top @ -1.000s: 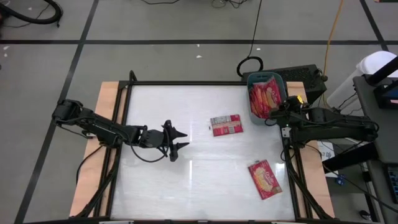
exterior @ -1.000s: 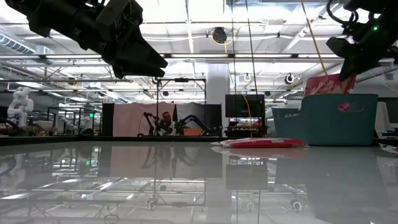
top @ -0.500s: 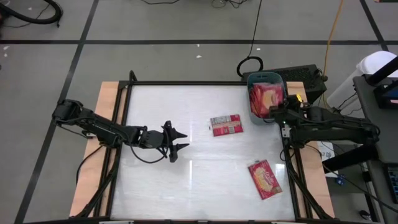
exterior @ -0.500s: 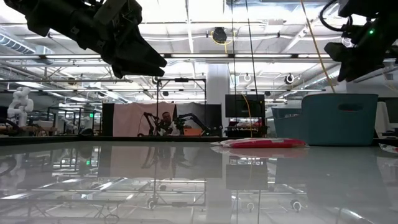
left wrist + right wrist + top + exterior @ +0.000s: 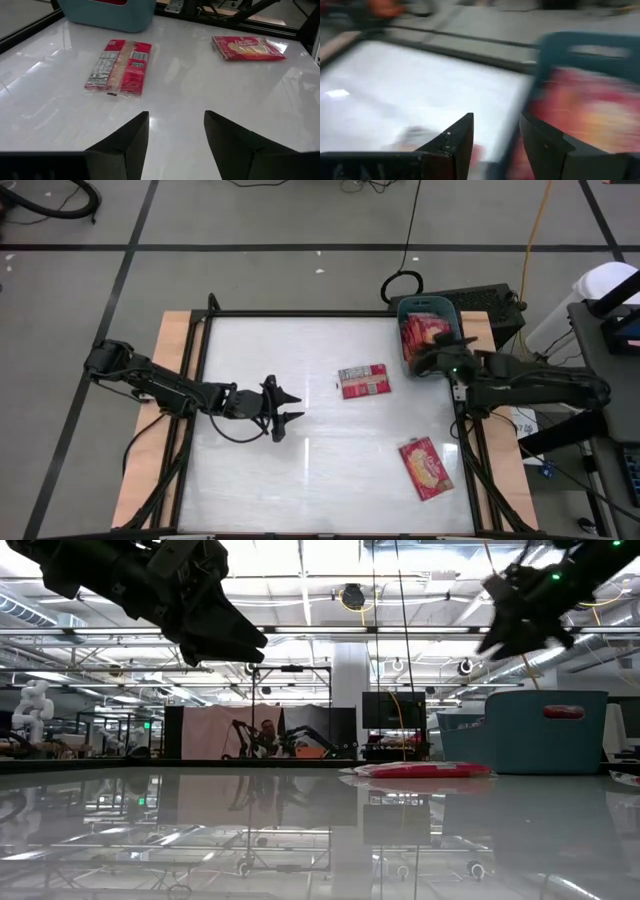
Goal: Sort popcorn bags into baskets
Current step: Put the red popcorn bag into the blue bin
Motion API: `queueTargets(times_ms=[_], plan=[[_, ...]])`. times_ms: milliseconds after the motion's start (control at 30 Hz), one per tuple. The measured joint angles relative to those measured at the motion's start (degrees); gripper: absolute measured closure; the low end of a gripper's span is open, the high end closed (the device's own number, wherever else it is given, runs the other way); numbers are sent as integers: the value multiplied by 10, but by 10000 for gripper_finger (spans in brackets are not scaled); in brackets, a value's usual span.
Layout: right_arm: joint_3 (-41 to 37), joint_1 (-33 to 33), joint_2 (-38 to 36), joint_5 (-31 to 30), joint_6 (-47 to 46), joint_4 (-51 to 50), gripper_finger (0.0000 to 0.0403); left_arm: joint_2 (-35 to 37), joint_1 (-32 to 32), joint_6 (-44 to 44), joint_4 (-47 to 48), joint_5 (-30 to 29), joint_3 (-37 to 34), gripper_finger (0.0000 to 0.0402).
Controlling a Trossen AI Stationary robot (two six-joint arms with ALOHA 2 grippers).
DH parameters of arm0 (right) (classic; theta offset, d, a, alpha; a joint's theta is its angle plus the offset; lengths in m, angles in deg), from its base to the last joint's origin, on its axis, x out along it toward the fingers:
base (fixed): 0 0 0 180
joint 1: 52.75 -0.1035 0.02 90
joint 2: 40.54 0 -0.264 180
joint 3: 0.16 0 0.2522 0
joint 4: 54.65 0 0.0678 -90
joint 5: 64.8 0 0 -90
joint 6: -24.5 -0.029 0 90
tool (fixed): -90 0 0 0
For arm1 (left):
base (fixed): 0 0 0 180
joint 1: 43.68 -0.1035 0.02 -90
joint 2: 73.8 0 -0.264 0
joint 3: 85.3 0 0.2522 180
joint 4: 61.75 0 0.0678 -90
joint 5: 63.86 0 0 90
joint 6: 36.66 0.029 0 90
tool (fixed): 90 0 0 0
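Popcorn bags, flat red rectangular packets: several stand packed inside the small teal-blue rectangular plastic basket (image 5: 428, 308) at the upper right of the high view, at the far right corner of the white glossy worktop (image 5: 300, 460). Exact count of the packed bags (image 5: 420, 335) cannot be read. In the low view the basket (image 5: 545, 730) shows at the right as a solid teal wall; its contents are hidden there but for a bit of red through the handle slot.

Two bags lie loose on the worktop. One, grey-white label print up (image 5: 363, 381), sits right of frame centre in the high view, well apart from the basket; the left wrist view shows it flat (image 5: 120, 67) with the basket's wall (image 5: 107, 12) beyond. The second, yellow-orange picture face up (image 5: 426, 468), lies at the lower right of the high view, slightly askew; also seen flat in the left wrist view (image 5: 248, 47).

Right pincer (image 5: 422, 360): reaches in from the right edge, just over the basket's near left corner, above the worktop; fingers (image 5: 455, 142) spread, nothing between them. High at the upper right in the low view (image 5: 505, 615).

Left pincer (image 5: 288, 408): left of centre in the high view, arm stretched in from the left edge, raised off the worktop, pointed toward the label-up bag; fingers (image 5: 127, 145) spread, empty.
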Motion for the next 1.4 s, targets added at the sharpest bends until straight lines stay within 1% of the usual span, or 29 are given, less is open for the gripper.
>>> queueTargets(times_ms=[100, 200, 233, 300, 367, 433, 500, 600, 700, 833, 900, 933, 1067, 1133, 1300, 1400], plan=[[-21, -36, 47, 57, 39, 140, 248, -9, -1, 1, -5, -4, 0, 206], [-45, -91, 107, 106, 135, 338, 248, -24, -2, -1, -10, -9, 0, 206], [-51, -110, 128, 112, 165, 398, 248, -33, -2, -1, -19, -9, 0, 206], [-52, -145, 170, 117, 212, 479, 248, -51, -2, 2, -27, -14, 0, 206], [-52, -174, 212, 109, 247, 515, 248, -70, -2, 8, -58, -20, -1, 206], [-53, -193, 255, 68, 248, 529, 248, -89, -3, 16, -84, -23, 0, 206], [-52, -200, 299, 35, 221, 531, 249, -109, -3, 30, -114, -33, 0, 206], [-52, -200, 369, 26, 186, 534, 257, -137, -3, 51, -157, -50, 0, 206], [-52, -198, 431, 3, 164, 552, 270, -165, -4, 62, -201, -51, 0, 206], [-36, -192, 491, -1, 190, 637, 289, -196, -3, 72, -244, -51, 0, 206], [-16, -188, 507, -5, 213, 638, 301, -206, -3, 77, -251, -51, 1, 206], [-4, -182, 511, -5, 217, 616, 308, -211, -3, 77, -257, -51, 2, 206], [47, -147, 519, 3, 218, 480, 340, -221, -3, 76, -262, -52, 3, 206], [61, -129, 520, 22, 230, 421, 358, -221, -3, 74, -264, -53, 2, 206], [59, -85, 521, 94, 228, 390, 395, -221, -3, 68, -270, -65, 3, 206], [52, -74, 532, 115, 239, 388, 401, -221, -3, 56, -271, -65, 3, 206]])
